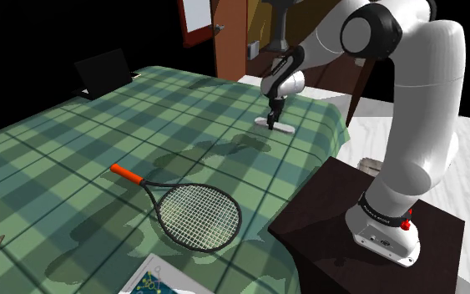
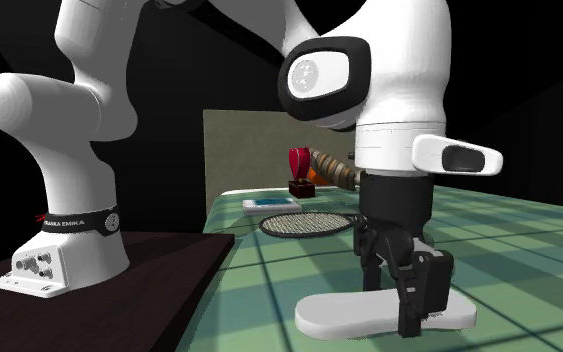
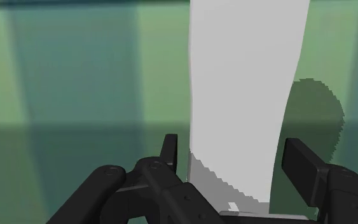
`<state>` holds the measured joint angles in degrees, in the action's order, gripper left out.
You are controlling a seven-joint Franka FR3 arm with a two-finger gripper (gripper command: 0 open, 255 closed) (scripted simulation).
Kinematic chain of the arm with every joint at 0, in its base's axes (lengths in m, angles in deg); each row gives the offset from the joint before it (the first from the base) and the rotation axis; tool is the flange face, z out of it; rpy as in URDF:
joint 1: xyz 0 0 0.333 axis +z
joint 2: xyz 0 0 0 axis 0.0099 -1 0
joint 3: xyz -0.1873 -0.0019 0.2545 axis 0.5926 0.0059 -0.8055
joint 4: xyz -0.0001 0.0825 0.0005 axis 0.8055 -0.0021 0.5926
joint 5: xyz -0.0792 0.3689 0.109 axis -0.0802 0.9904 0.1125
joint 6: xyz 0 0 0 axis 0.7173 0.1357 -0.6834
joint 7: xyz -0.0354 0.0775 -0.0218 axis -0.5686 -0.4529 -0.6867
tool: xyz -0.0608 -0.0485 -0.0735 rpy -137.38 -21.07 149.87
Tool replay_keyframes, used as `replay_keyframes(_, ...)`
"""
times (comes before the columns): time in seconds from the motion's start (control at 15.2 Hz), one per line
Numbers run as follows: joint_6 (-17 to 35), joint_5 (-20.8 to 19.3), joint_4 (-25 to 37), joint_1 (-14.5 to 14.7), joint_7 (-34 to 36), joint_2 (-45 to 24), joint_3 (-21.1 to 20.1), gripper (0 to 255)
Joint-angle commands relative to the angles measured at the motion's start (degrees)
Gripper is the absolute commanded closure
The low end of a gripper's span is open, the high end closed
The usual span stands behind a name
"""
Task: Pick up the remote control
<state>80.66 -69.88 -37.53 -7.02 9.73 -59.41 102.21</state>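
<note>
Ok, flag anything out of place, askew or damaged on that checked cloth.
Nothing stands out. The white remote lies flat on the green checked cloth, with the gripper open astride it, its fingers not touching it. The racket also lies flat, well apart. No spill or damage shows.

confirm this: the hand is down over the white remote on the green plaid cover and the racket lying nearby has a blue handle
Not quite: the racket has an orange handle, not a blue one, as the shoulder view shows. The hand is indeed down over the white remote on the green plaid cover.
</note>
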Motion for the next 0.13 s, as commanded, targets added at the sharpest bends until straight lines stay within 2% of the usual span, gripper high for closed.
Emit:
replay_keyframes(0.0, -0.7, -0.3, 0.0, 0.2, 0.3, 0.7, 0.2, 255)
replay_keyframes(0.07, -0.7, -0.3, 0.0, 0.2, 0.3, 0.7, 0.2, 255)
